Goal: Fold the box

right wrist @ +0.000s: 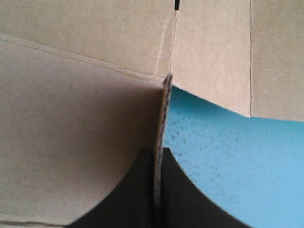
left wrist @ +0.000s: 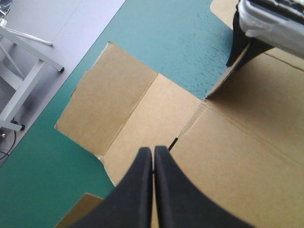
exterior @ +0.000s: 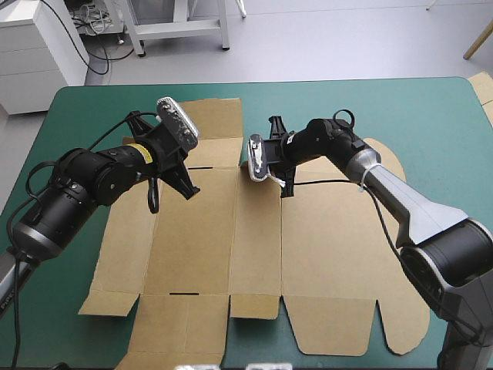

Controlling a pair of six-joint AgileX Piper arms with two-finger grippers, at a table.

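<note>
Lying flat on the tabletop (exterior: 347,108), the box (exterior: 254,262) is a cut brown sheet. In the high view it spreads from the middle down to 6 o'clock, with rounded lobes at 3 and 5 o'clock. One narrow flap (left wrist: 222,81) at the sheet's 12 o'clock side stands tilted up off the teal-green cover, hinged on its crease, while the panels around it lie flat.

The right tool (exterior: 286,188) is clenched on that flap. In its wrist view the board's cut edge runs edge-on between the two black fingers (right wrist: 183,190), with brown board to one side and bare cover to the other.

The left tool (exterior: 190,190) is clenched on nothing, its fingers meeting in one pointed arch. It hangs over the sheet's 10 o'clock part with the tips, in its wrist view, just short of a short dark slot (left wrist: 173,142) cut on a crease. The tips are well clear of the board.

The two tools are near each other but apart, the left at 9 o'clock of the right. A bit of spare board (exterior: 484,89) shows at the tabletop's 2 o'clock edge.
</note>
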